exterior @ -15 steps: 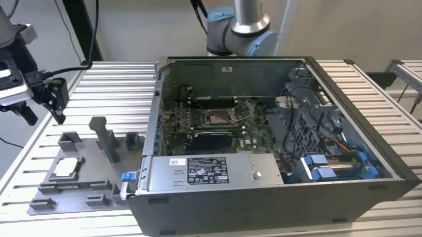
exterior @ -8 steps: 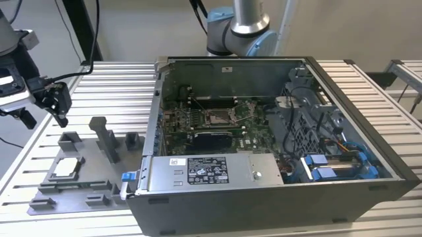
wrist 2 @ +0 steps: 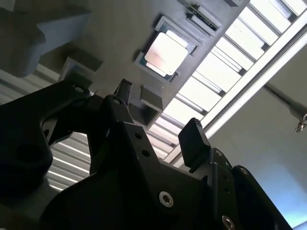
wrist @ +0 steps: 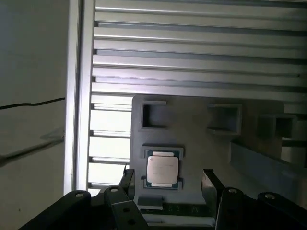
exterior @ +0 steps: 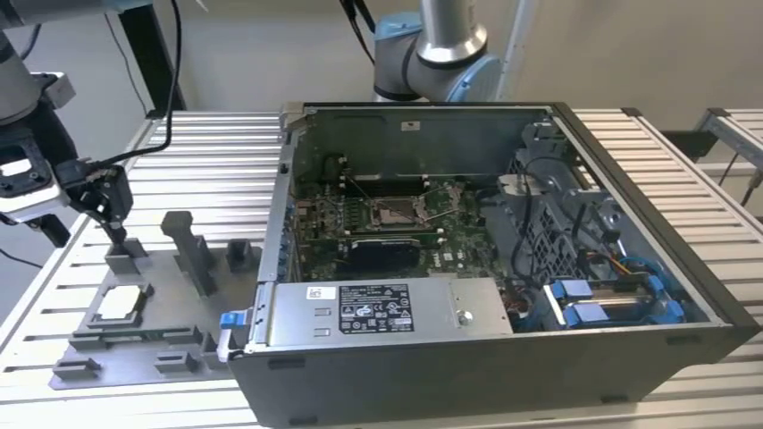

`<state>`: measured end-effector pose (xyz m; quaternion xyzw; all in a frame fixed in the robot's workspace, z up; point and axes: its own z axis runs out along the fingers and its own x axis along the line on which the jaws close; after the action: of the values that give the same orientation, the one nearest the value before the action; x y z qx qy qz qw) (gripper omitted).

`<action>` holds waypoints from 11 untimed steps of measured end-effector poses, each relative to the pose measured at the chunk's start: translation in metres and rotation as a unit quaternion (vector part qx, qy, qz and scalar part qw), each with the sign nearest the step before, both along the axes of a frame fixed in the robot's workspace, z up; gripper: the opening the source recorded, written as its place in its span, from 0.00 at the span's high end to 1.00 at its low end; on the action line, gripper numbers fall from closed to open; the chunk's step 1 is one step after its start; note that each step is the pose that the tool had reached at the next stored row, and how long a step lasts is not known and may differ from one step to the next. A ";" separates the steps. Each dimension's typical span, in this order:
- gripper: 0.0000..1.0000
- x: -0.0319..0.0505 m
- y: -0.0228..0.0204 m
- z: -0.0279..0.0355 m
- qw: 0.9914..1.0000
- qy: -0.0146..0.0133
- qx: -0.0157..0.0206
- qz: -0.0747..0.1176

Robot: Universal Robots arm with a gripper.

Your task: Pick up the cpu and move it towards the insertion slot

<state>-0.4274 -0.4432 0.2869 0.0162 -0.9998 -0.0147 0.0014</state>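
Pick step: the gripper [exterior: 86,228] hovers, jaws spread and empty, above the cpu [exterior: 121,304] lying in its grey fixture tray [exterior: 167,308], well apart from the insertion slot [exterior: 395,211]; grasping it calls for straddling its thin edges squarely.

1. Chip [wrist: 162,169]: bright silvery metal face, smooth, bit of a sheen.
2. Tray [wrist: 192,141] under it: plain grey plastic, matt all over.
3. Table [exterior: 214,179]: bare ribbed aluminium slats, pale, shiny in the light.
4. Gripper [wrist 2: 159,102]: matt black, plastic or coated metal, can't tell which; small shiny metal screws in it.
5. Computer case [exterior: 477,375]: dark grey sheet metal, dull finish outside, lighter bare-looking metal inside.
6. Socket [exterior: 394,212]: silvery metal frame, tan middle, sat in a green circuit board [exterior: 459,255] with a slight gloss.
7. Power supply box [exterior: 477,308]: bare grey metal, white paper-looking label stuck on; smooth blue plastic clips [exterior: 584,308] next to it.
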 end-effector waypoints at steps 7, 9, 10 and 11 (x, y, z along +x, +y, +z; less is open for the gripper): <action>0.00 0.0001 -0.0129 -0.0127 1.000 0.000 0.000 0.000; 0.00 0.0001 -0.0158 -0.0163 1.000 0.000 0.000 0.000; 0.00 0.0001 -0.0169 -0.0182 1.000 0.000 0.000 0.000; 0.00 0.0001 -0.0178 -0.0200 1.000 0.000 0.000 0.000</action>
<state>-0.4273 -0.4610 0.2669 0.0162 -0.9998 -0.0148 0.0013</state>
